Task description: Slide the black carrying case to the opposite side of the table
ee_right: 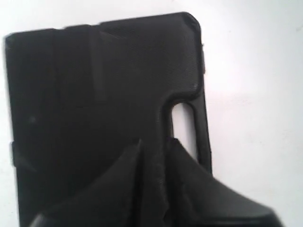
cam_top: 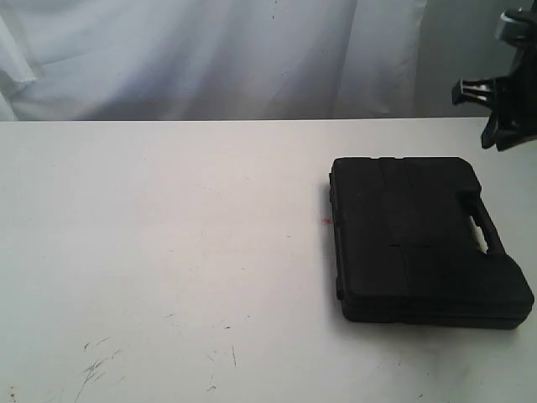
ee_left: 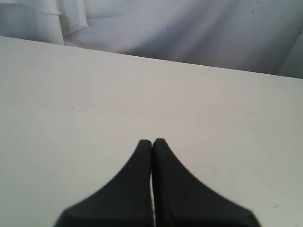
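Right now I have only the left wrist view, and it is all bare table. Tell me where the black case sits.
Observer: The black carrying case lies flat on the right part of the table, outside your view.
Operator: Report its handle side.
Observer: The handle is on the side toward the table's right edge.
Operator: Now place the right claw.
Observer: The right claw hangs raised, off the case, jaws slightly parted, nothing held.

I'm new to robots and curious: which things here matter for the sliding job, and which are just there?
Job: case, table, right gripper.
Just there: curtain, red spot, scuff marks.
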`<action>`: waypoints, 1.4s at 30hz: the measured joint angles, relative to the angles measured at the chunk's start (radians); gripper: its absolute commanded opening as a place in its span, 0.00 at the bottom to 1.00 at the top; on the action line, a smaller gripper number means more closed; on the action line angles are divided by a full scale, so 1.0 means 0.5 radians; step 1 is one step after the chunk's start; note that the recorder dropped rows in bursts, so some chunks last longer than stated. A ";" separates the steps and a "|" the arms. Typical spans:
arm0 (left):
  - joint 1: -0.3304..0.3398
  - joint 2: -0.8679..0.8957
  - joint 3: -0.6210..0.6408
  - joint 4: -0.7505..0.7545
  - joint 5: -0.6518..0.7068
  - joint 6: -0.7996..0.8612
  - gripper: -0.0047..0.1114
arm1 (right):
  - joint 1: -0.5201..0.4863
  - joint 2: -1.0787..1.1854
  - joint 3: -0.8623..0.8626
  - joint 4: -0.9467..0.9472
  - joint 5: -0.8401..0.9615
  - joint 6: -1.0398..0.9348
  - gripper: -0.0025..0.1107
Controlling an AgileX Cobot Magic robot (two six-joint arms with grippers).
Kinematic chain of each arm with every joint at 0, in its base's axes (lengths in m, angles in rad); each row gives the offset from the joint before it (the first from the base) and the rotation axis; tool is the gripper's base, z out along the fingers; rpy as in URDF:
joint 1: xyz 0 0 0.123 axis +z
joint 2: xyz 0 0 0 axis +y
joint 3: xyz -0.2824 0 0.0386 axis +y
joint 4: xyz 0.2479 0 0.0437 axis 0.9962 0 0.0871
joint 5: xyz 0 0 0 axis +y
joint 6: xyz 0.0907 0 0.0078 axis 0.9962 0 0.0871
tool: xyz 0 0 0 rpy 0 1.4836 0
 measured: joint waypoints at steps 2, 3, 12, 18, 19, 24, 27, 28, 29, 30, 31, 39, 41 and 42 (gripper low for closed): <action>0.000 0.000 0.000 0.000 0.000 0.000 0.04 | 0.000 -0.110 0.005 0.080 0.009 -0.039 0.02; 0.000 0.000 0.000 0.000 0.000 0.000 0.04 | 0.000 -0.176 0.020 0.119 0.010 -0.059 0.02; 0.000 0.000 0.000 0.000 0.000 0.000 0.04 | 0.192 -1.138 0.626 0.212 -0.430 -0.097 0.02; 0.000 0.000 0.000 0.000 0.000 0.000 0.04 | 0.288 -1.884 1.114 0.217 -0.612 -0.097 0.02; 0.000 0.000 0.000 0.000 0.000 0.000 0.04 | 0.288 -1.974 1.147 0.217 -0.612 -0.097 0.02; 0.000 0.000 0.000 0.000 0.000 0.000 0.04 | 0.291 -2.334 1.188 0.217 -0.566 -0.097 0.02; 0.000 0.000 0.000 0.000 0.000 0.000 0.04 | 0.291 -2.435 1.188 0.217 -0.566 -0.097 0.02; 0.000 0.000 0.000 0.000 0.000 0.000 0.04 | 0.291 -2.466 1.188 0.217 -0.565 -0.097 0.02; 0.000 0.000 0.000 0.000 0.000 0.000 0.04 | 0.291 -2.496 1.188 0.217 -0.561 -0.097 0.02; 0.000 0.000 0.000 0.000 0.000 0.000 0.04 | 0.291 -2.524 1.188 0.217 -0.561 -0.097 0.02; 0.000 0.000 0.000 0.000 0.000 0.000 0.04 | 0.291 -2.546 1.188 0.217 -0.561 -0.097 0.02; 0.000 0.000 0.000 0.000 0.000 0.000 0.04 | 0.227 -2.757 1.220 0.178 -0.557 -0.101 0.02; 0.000 0.000 0.000 0.000 0.000 0.000 0.04 | 0.126 -2.831 1.340 0.178 -0.619 -0.101 0.02; 0.000 0.000 0.000 0.000 0.000 0.000 0.04 | 0.091 -2.862 1.399 0.183 -0.657 -0.101 0.02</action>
